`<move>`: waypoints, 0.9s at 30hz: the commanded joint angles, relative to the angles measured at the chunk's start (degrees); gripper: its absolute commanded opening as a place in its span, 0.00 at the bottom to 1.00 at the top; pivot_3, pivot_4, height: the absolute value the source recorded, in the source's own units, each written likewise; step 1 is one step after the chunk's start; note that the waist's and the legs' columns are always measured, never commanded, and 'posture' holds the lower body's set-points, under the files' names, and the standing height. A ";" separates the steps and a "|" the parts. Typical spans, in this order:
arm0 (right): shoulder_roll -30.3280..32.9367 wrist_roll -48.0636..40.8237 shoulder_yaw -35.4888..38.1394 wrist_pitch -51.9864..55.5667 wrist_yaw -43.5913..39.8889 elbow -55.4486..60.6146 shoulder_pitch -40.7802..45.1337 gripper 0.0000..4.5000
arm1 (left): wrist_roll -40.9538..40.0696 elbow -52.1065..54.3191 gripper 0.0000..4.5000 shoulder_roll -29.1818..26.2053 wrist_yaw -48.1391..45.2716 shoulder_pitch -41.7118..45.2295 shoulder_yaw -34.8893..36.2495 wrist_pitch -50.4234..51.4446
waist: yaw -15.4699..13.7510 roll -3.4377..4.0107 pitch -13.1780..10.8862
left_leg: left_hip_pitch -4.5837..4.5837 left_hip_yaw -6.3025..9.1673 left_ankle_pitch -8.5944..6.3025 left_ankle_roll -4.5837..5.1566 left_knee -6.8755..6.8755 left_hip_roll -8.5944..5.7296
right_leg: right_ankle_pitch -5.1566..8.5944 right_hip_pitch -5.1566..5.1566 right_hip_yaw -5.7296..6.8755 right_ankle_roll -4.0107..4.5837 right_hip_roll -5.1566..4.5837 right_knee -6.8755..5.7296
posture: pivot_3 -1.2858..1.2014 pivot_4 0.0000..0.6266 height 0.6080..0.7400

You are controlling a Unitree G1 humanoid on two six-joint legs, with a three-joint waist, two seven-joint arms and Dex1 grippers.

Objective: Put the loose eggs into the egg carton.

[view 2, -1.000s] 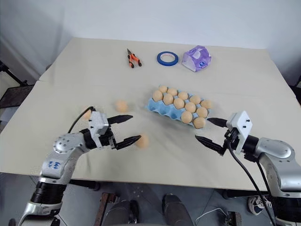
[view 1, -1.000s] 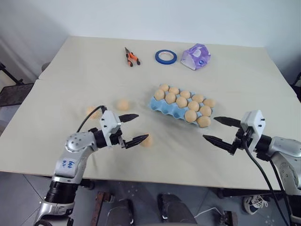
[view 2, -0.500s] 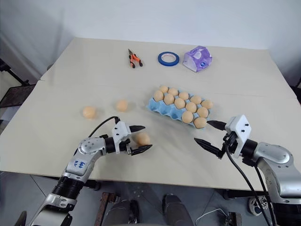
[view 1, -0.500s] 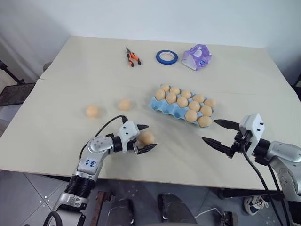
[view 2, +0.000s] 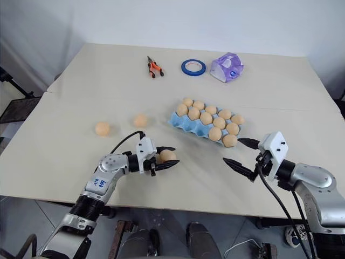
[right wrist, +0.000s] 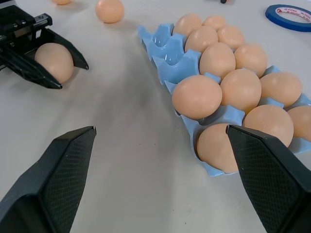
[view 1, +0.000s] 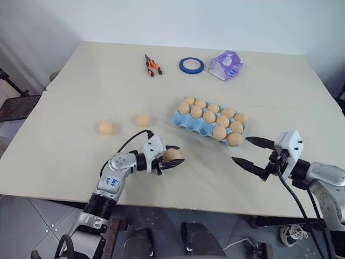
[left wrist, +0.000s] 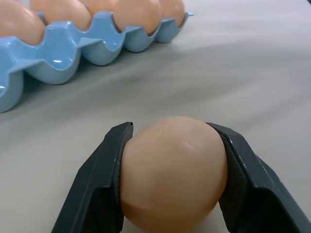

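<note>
My left gripper (view 1: pixel 177 155) is shut on a pale orange egg (left wrist: pixel 172 174), one black finger on each side, low over the table in front of the carton's left end. Two more loose eggs (view 1: pixel 105 128) (view 1: pixel 142 119) lie on the table to the left of the carton. The light blue egg carton (view 1: pixel 185 123) sits mid-table with several eggs in it; the cups at its near left end (right wrist: pixel 167 46) are bare. My right gripper (view 1: pixel 240 149) stands open just right of the carton's near end, with nothing between its fingers.
At the far side of the table lie orange-handled pliers (view 1: pixel 151 65), a blue tape roll (view 1: pixel 191 65) and a purple-and-white packet (view 1: pixel 225 65). The table's front edge (view 1: pixel 178 202) runs just below both grippers.
My left gripper has slid right to the nearest loose egg and closed on it. The right gripper has stayed in place, open.
</note>
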State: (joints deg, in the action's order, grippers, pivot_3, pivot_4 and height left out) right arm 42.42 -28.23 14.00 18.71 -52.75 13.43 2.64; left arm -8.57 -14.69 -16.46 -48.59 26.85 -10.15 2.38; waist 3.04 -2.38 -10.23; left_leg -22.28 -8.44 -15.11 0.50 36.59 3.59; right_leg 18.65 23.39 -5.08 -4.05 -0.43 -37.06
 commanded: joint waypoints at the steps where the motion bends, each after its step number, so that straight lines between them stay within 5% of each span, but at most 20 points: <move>1: 0.40 -0.70 2.00 -0.59 0.24 1.99 -0.38 1.00 | -1.40 -0.63 0.45 2.86 3.88 5.25 2.52 0.38 | -0.19 0.00 0.00 | 0.00 0.01 0.00 0.01 0.03 0.00 | -0.01 -0.01 0.00 -0.02 0.00 0.00 | 0.52 0.24 1.00; 12: -0.14 -0.38 1.59 -0.80 1.32 2.52 -0.37 1.00 | 2.78 -28.46 0.45 17.34 13.80 27.02 3.52 -9.97 | -1.27 -0.02 -0.01 | -0.20 -0.10 -0.19 0.32 0.50 -0.10 | -0.16 -0.02 -0.12 -0.29 0.00 0.16 | 0.52 0.24 1.00; 21: -0.41 -0.91 3.08 -0.78 2.99 5.32 -4.02 1.00 | 5.52 -44.52 0.45 21.01 14.76 34.72 4.06 -17.13 | -1.29 -0.01 -0.01 | -0.46 -0.08 -0.26 0.24 0.46 -0.04 | -0.12 0.25 -0.11 -0.29 0.09 0.21 | 0.52 0.24 1.00; 27: -0.47 -1.19 3.31 -0.61 3.80 6.04 -4.77 1.00 | 6.12 -45.73 0.86 21.45 14.77 34.99 4.22 -17.64 | -1.35 -0.01 -0.01 | -0.50 -0.08 -0.25 0.26 0.53 -0.07 | -0.12 0.26 -0.09 -0.30 0.06 0.20 | 0.52 0.24 1.00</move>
State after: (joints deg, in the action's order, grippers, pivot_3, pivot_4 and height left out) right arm 42.08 -28.47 15.29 18.68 -49.24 17.72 -1.83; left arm -2.66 -61.50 4.36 -33.56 60.17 -6.54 -13.47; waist 1.70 -2.39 -10.24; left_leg -22.78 -8.52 -15.37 0.77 37.12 3.53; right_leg 18.53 23.65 -5.18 -4.35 -0.36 -36.87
